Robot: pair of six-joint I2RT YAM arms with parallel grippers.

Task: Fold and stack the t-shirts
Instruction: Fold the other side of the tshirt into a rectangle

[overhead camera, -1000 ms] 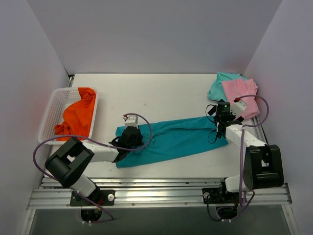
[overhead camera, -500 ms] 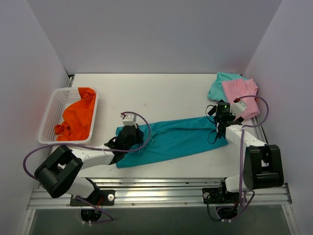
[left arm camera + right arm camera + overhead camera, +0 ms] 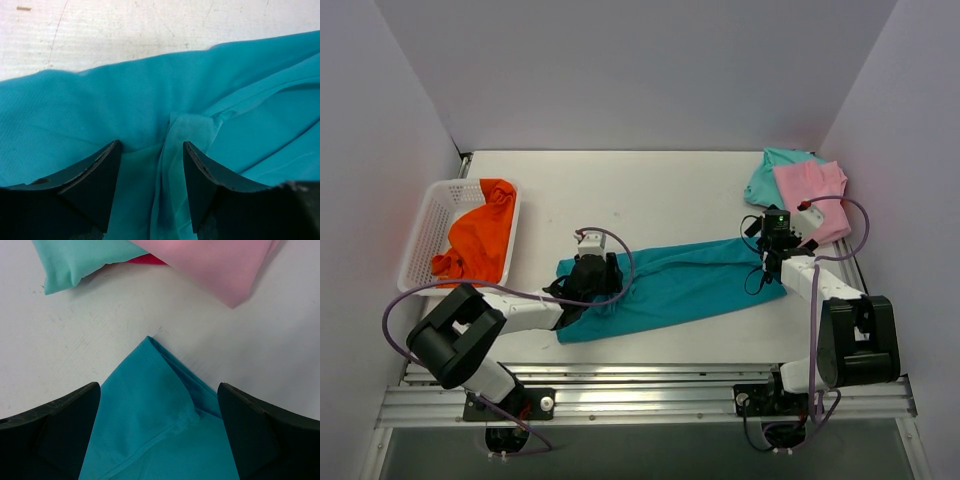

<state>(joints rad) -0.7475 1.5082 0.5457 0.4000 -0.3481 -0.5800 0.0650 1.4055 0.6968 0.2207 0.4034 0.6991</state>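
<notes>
I see my left gripper (image 3: 150,150) and right gripper (image 3: 159,390) both released, jaws parted over opposite ends of the teal shirt (image 3: 690,285).

From above I can't make out the fingers of the left claw (image 3: 592,274), which are under its wrist. My right wrist view crops the pink shirt (image 3: 215,260) and mint shirt (image 3: 80,260) at the top. A red cloth (image 3: 149,260) between them is mostly covered.

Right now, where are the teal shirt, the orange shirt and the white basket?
teal shirt (image 3: 690,280): top external view, middle of the long folded cloth.
orange shirt (image 3: 480,245): top external view, middle of the bunched cloth.
white basket (image 3: 424,236): top external view, its left lattice wall.
</notes>
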